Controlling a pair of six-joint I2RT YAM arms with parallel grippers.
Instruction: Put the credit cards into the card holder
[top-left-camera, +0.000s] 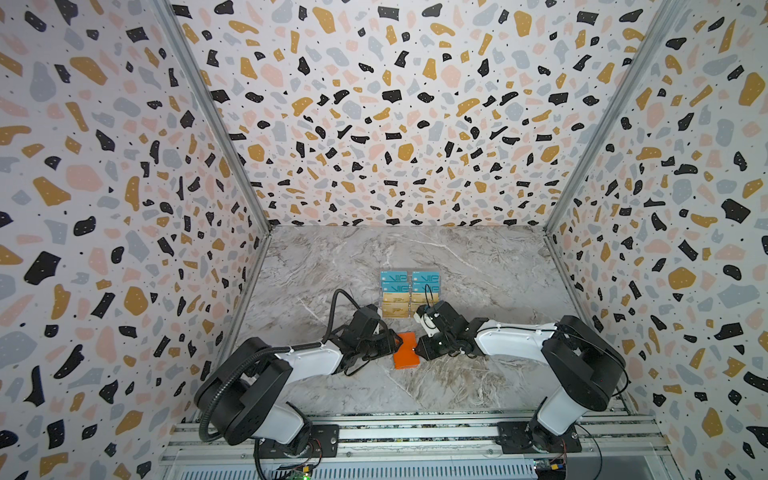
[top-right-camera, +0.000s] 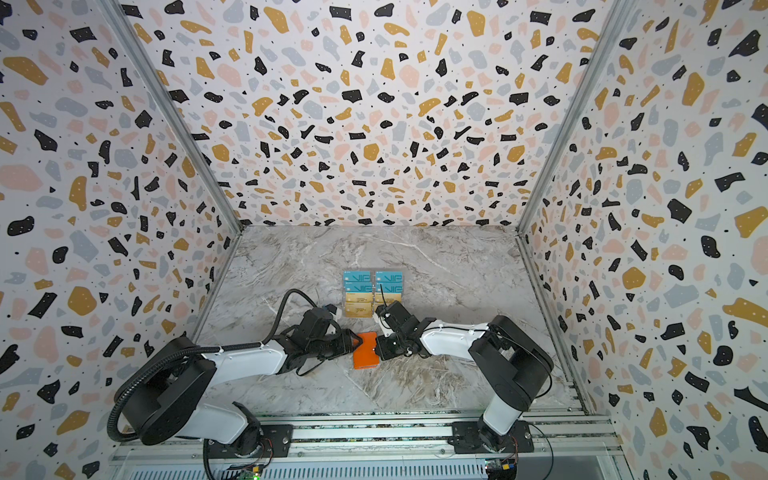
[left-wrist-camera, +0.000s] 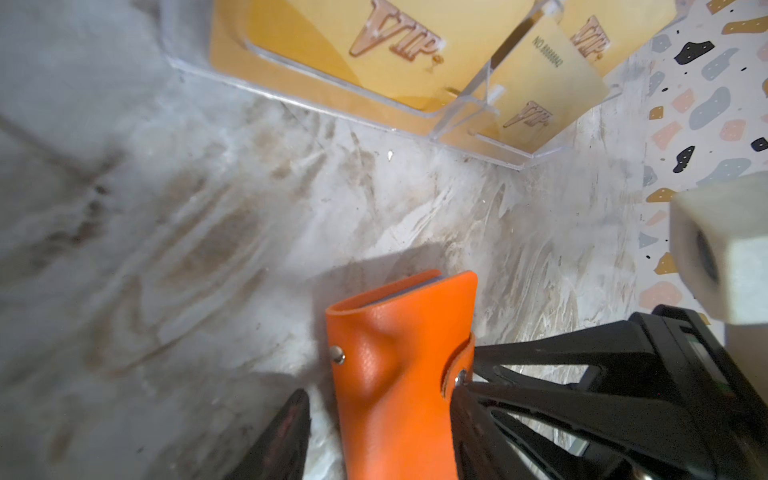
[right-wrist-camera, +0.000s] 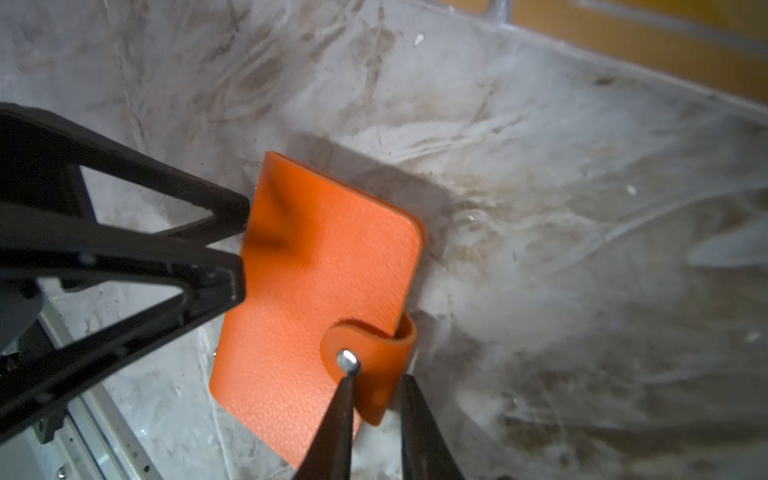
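The orange card holder lies closed on the marble table, in front of the credit cards, teal and gold, which stand in a clear tiered stand. My left gripper is open and straddles the holder's spine end, with a gap showing beside one finger. From the other side, my right gripper is nearly shut on the snap strap. One fingertip sits at the silver snap button, the other at the strap's outer side.
The clear acrylic stand with gold VIP cards is a short way beyond the holder. The right arm's white camera housing hangs close by. Patterned walls enclose the table, and a metal rail runs along the front.
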